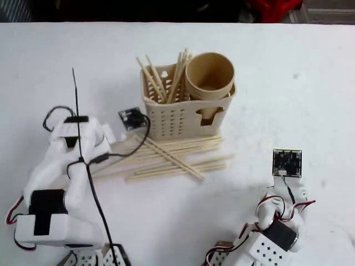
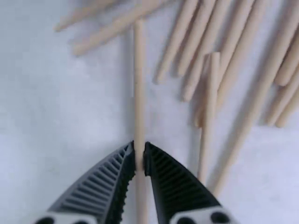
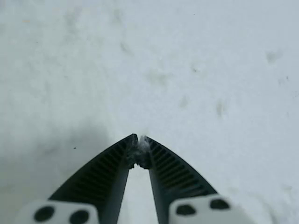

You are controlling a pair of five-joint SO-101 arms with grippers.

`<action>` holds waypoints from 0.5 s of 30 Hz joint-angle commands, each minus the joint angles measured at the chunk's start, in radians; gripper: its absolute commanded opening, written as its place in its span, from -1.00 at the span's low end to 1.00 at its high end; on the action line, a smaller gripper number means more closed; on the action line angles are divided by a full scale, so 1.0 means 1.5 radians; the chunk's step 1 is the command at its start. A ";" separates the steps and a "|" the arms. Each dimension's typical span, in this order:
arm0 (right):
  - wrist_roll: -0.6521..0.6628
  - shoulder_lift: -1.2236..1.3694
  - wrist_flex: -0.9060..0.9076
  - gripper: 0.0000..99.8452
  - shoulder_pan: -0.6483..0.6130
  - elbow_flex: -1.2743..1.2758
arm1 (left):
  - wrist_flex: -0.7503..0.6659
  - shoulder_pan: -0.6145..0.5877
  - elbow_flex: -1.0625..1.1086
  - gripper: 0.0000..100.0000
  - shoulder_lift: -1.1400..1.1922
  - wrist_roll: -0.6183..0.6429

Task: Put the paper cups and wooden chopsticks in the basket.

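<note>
Left gripper (image 2: 139, 156) pinched tight on one wooden chopstick (image 2: 138, 84) lying flat beside the loose chopstick pile (image 1: 172, 158). Right gripper (image 3: 139, 151) closed, empty, over bare surface (image 1: 310, 83) toward the near edge. Basket (image 1: 177, 119) mid-surface holds stacked paper cups (image 1: 209, 75) and leaning chopsticks (image 1: 161, 80).

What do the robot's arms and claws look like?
The left arm and right arm are white shells with black motor blocks. A black cable runs along the left; red wires loop at the right. The left claw and right claw are dark, ribbed and tapering.
</note>
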 commanded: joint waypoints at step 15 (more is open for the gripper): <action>0.004 0.006 -0.012 -0.96 0.002 0.005 | 0.437 0.002 -0.653 -0.96 -0.002 0.186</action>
